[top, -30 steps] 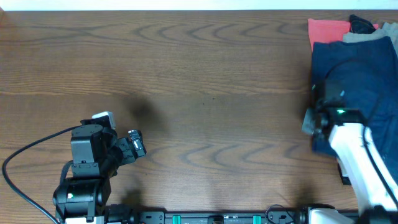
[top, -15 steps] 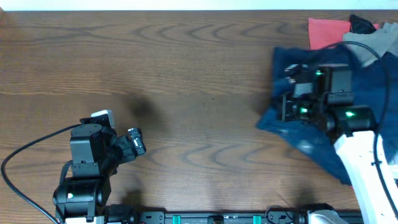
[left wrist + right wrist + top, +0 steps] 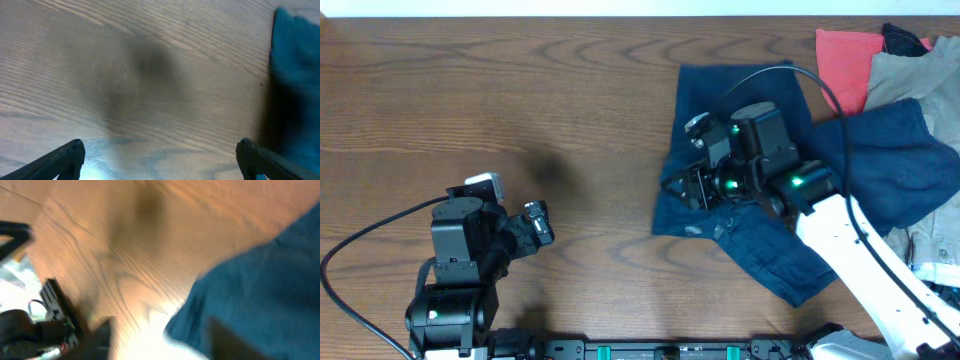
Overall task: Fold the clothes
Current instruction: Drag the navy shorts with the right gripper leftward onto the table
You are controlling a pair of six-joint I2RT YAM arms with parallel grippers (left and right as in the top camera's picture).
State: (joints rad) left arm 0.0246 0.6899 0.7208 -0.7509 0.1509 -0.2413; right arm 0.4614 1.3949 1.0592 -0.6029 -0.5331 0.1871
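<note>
Shorts (image 3: 770,255) of dark navy cloth are seen from overhead lying rumpled on the right half of a brown wooden tabletop (image 3: 520,90). One part reaches toward the far edge, another out to the right, and a third toward the near edge. The right hand (image 3: 685,188) is set directly over the shorts, close to their left border, with cloth around it on most sides. Its fingers are opening, not pinched on the cloth; from above they are dark against dark fabric, and the right wrist view is blurred, with only blue cloth at lower right over wood. The left hand (image 3: 535,228) is held well apart from the shorts, low at the left, its fingers spread wide over bare wood. A coral-red cloth (image 3: 845,60) and a khaki-grey garment (image 3: 910,75) are bunched at the far right corner, the garment touching the shorts.
</note>
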